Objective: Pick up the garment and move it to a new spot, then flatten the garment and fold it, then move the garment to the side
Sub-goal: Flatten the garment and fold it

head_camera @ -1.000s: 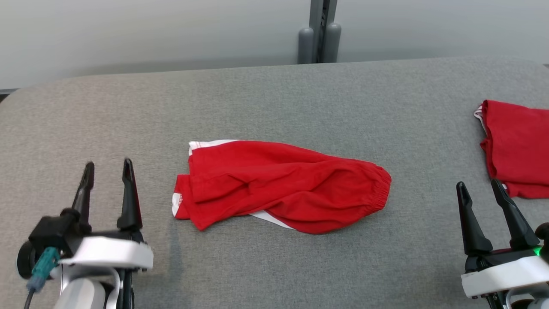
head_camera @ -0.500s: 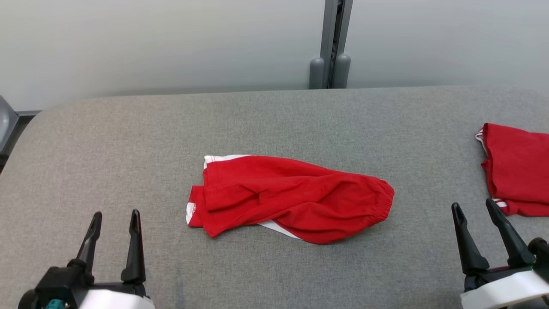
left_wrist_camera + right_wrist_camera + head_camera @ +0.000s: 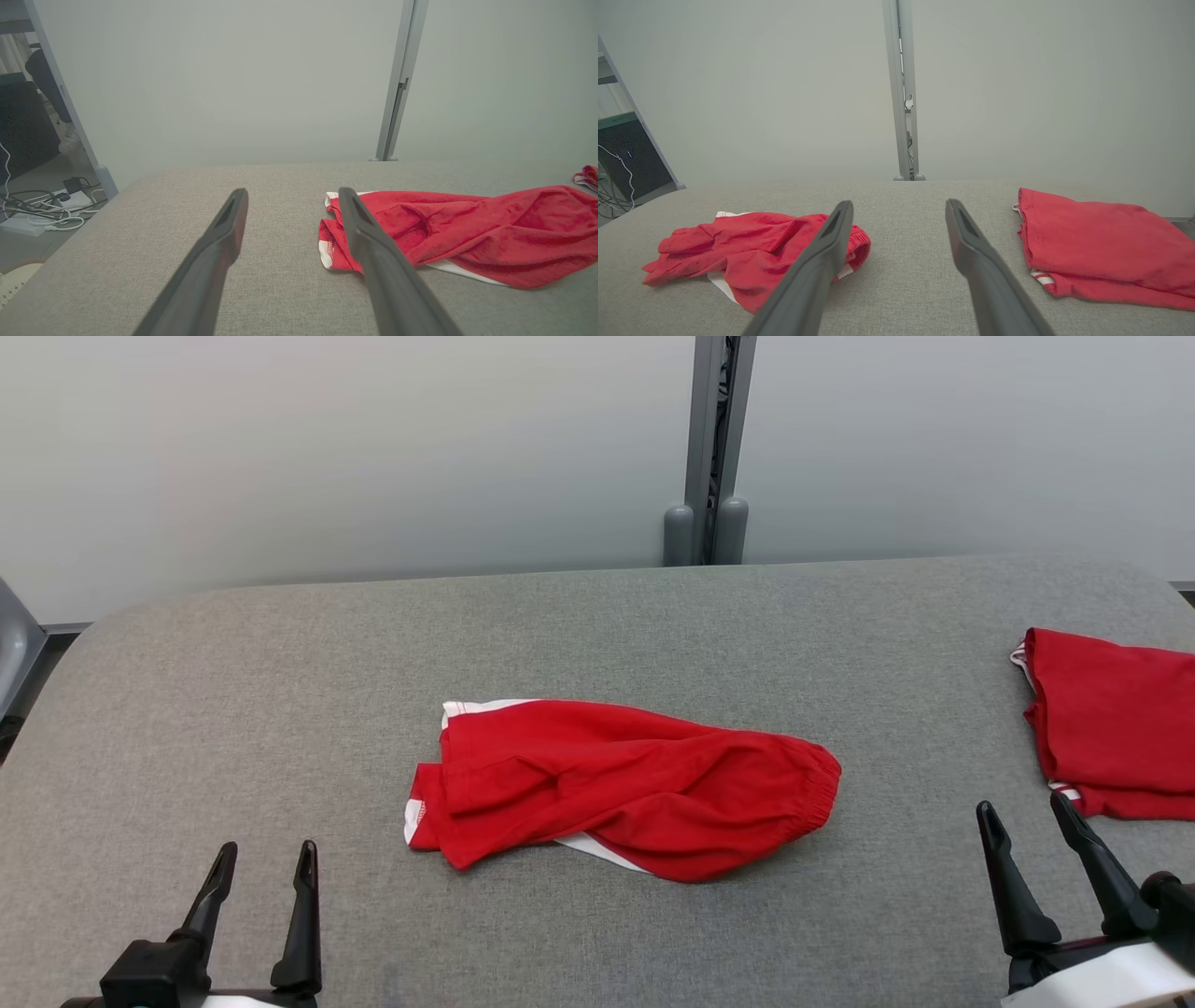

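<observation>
Position: garment (image 3: pixel 616 789) crumpled at table (image 3: pixel 597 635) centre, off every edge | I see open grey surface toward 9 and 12 o'clock | second red cloth (image 3: pixel 1111 723) at 3 o'clock near the right edge | left claw (image 3: pixel 267 847) at 7, right claw (image 3: pixel 1022 801) at 5, both spread wide, holding nothing

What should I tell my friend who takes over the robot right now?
Left gripper: open, empty, low over the table's near left, apart from the garment.
Right gripper: open, empty, near right, just in front of the folded red cloth.
Garment: red with white trim, lying crumpled mid-table, untouched.
Done: nothing visible on this garment; whether it was already moved can't be told. The other cloth sits folded at the right edge.
Left: pick it up, flatten, fold, move it aside.
</observation>
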